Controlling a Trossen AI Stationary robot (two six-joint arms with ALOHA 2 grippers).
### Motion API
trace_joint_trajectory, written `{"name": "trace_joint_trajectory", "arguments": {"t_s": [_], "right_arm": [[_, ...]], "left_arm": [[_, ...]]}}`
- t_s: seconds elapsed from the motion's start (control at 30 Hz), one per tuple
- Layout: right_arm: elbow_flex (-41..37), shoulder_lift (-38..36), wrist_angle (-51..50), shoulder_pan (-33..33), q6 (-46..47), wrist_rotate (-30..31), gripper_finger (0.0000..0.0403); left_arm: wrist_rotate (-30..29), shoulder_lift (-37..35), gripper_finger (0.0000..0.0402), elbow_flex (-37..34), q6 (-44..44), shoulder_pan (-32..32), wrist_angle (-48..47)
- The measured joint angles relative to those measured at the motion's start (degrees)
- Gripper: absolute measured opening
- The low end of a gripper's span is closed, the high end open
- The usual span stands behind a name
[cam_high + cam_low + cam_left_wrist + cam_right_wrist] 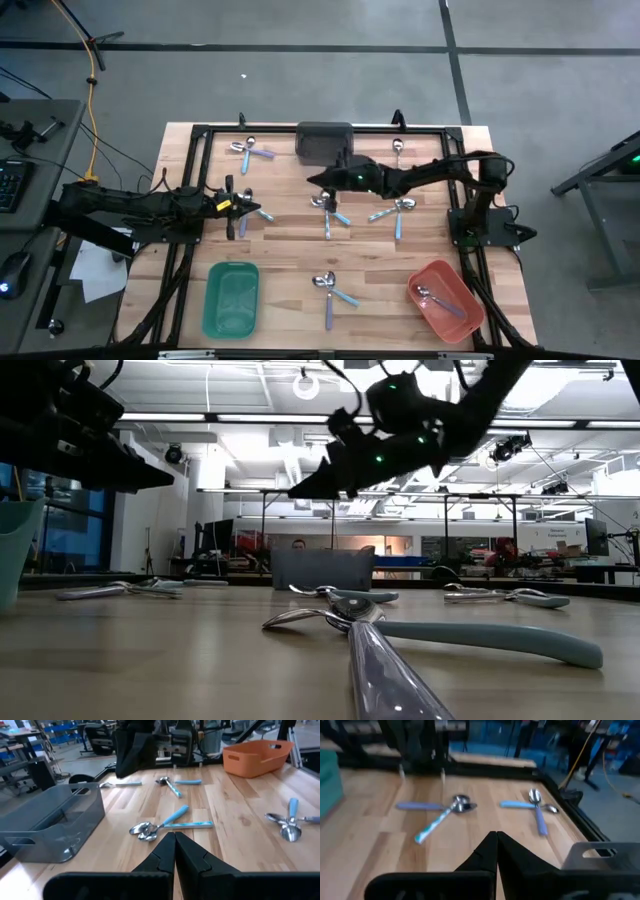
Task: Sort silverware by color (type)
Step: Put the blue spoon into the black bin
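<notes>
While both arms hover, fingers (175, 851) shut, spoons (330, 208) scattered on table (290, 250).

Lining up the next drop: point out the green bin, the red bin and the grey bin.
green bin (230, 318), high view, bare floor.
red bin (462, 285), high view, right rim.
grey bin (322, 140), high view, its middle.
</notes>
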Motion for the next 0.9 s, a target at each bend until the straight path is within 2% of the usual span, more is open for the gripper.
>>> {"name": "trace_joint_trajectory", "arguments": {"t_s": [0.1,0.2,0.53,0.7,0.9], "right_arm": [[-4.1,-0.2,7.1,0.9,0.7,0.1,0.0],[-6.2,-0.3,9.8,1.9,2.1,0.5,0.0],[-6.3,-0.3,8.5,3.8,2.8,0.9,0.0],[-6.3,-0.3,5.7,5.3,4.2,1.2,0.0],[-6.3,-0.3,2.9,9.8,4.8,8.6,0.0]], "left_arm": [[0.0,0.8,0.0,0.0,0.6,0.0,0.0],[0.0,1.6,0.0,0.0,1.1,0.0,0.0],[0.3,5.2,0.0,2.2,1.4,0.1,0.7],[2.8,9.2,0.0,2.2,-1.5,0.1,0.7],[3.0,15.5,0.0,2.3,-7.3,0.1,4.7]]}}
